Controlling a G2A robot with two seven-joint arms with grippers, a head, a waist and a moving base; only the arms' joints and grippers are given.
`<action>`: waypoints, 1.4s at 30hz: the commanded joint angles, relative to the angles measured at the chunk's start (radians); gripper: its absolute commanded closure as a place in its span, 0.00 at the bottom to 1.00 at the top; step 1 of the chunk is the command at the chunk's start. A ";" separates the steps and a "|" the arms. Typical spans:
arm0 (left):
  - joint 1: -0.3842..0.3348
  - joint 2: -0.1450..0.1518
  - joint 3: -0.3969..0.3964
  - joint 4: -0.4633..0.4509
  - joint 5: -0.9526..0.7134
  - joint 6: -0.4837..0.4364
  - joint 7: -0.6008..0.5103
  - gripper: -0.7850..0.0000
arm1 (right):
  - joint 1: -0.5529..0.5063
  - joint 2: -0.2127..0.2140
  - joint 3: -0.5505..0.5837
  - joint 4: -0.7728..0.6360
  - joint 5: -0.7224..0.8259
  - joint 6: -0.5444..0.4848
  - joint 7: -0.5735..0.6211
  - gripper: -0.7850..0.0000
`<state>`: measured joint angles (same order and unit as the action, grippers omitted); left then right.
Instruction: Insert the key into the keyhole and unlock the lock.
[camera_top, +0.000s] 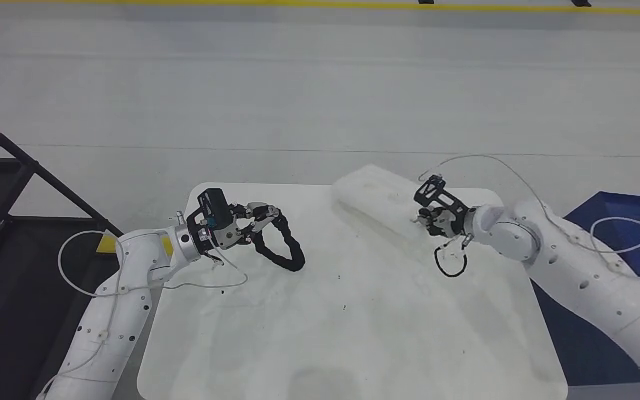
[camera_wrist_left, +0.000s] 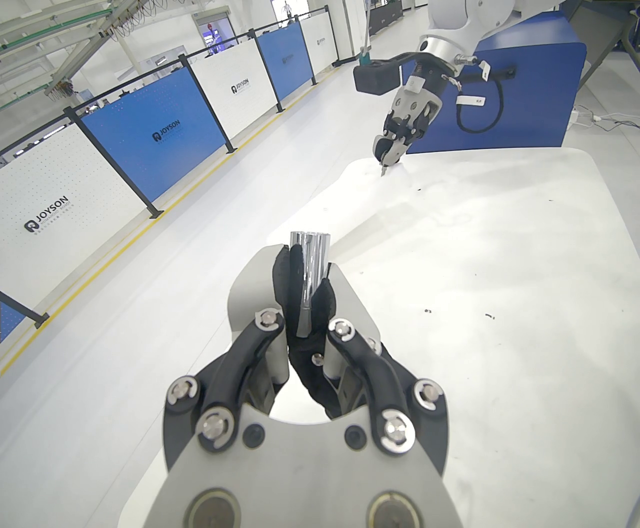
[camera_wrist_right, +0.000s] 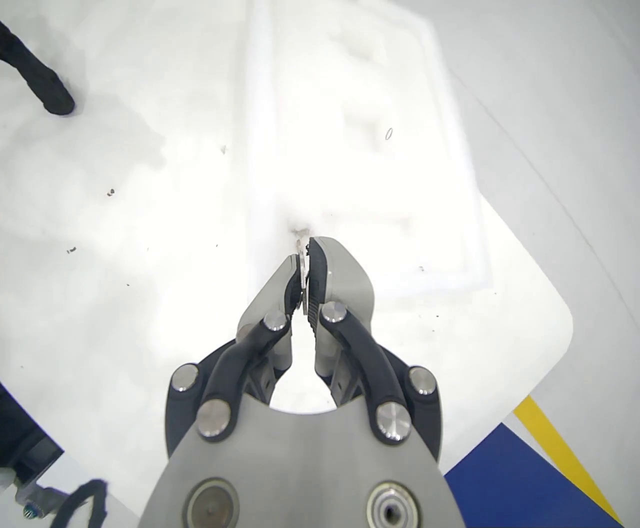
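The lock (camera_wrist_left: 309, 265), a chrome cylinder on a loop of black cable, is clamped in the left claw (camera_top: 258, 214) over the left side of the counter (camera_top: 350, 340), its free end turned towards the other arm. The key (camera_wrist_left: 383, 169) is pinched flat in the right claw (camera_wrist_right: 306, 260), only a short tip showing, down at the edge of a raised white pad (camera_wrist_right: 360, 125) on the far right. Whether the tip touches the pad cannot be told.

Key and lock are well apart, so the approach is judged to be the step in hand. The key is best lifted clear of the pad, then its blade lined up with the cylinder's axis before any push. The keyhole cannot be made out, so the end face should be checked first. With so little blade exposed, a slow, straight entry is called for; a skewed push could twist the key in the grip.
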<state>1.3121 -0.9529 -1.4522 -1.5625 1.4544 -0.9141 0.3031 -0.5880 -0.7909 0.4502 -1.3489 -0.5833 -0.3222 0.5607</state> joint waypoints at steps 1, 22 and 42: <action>0.000 0.000 0.000 0.000 0.000 0.000 0.000 1.00 | -0.030 0.018 0.026 -0.036 -0.025 0.022 -0.016 1.00; 0.000 0.000 0.000 0.000 0.000 0.000 0.000 1.00 | -0.178 0.071 0.221 -0.199 0.182 -0.027 -0.017 1.00; 0.000 0.000 0.000 0.000 0.000 0.000 0.000 1.00 | -0.266 0.081 0.377 -0.427 0.431 0.055 0.009 1.00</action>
<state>1.3121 -0.9529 -1.4522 -1.5625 1.4544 -0.9141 0.3031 -0.8546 -0.7102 0.8277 -1.7761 -0.1518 -0.2668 0.5682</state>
